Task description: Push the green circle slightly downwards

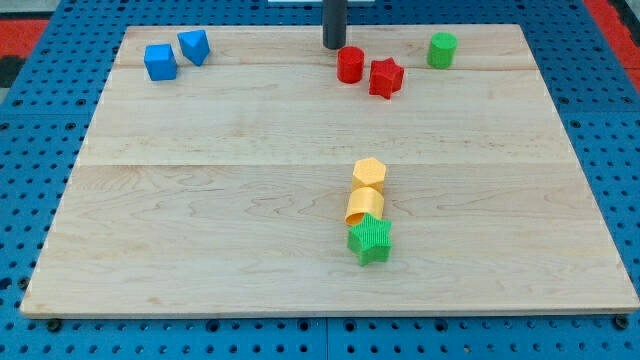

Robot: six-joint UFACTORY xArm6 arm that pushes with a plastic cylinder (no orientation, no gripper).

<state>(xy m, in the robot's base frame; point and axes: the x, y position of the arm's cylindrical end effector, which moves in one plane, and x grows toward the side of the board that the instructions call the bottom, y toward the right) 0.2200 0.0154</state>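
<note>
**Tip at the far edge, green circle off to its right**

My tip [334,46] rests near the view's top edge of the wooden bench [200,200], about midway across. The rod is the whole end effector: it has no jaws, so it is neither wide nor narrow and it holds nothing. Just below and to the right of my tip sits the red cylinder [350,65], very close to it, though I cannot tell whether the two touch. The red star [386,78] lies just beside that cylinder, on its right.

The green circle [442,50] stands further toward the view's right, near the top edge, apart from the red star and well apart from my tip. It is upright, with bare board around it.

In the view's top left corner, two blue blocks sit close together: a blue cube [159,62] and, just to its right, a blue wedge-like block [194,46].

Below the board's centre, three blocks form a short column running down the view. A yellow hexagon [369,173] is at the top, a second yellow block [365,205] is directly under it, and a green star [369,240] is at the bottom. Each appears to touch its neighbour.
</note>
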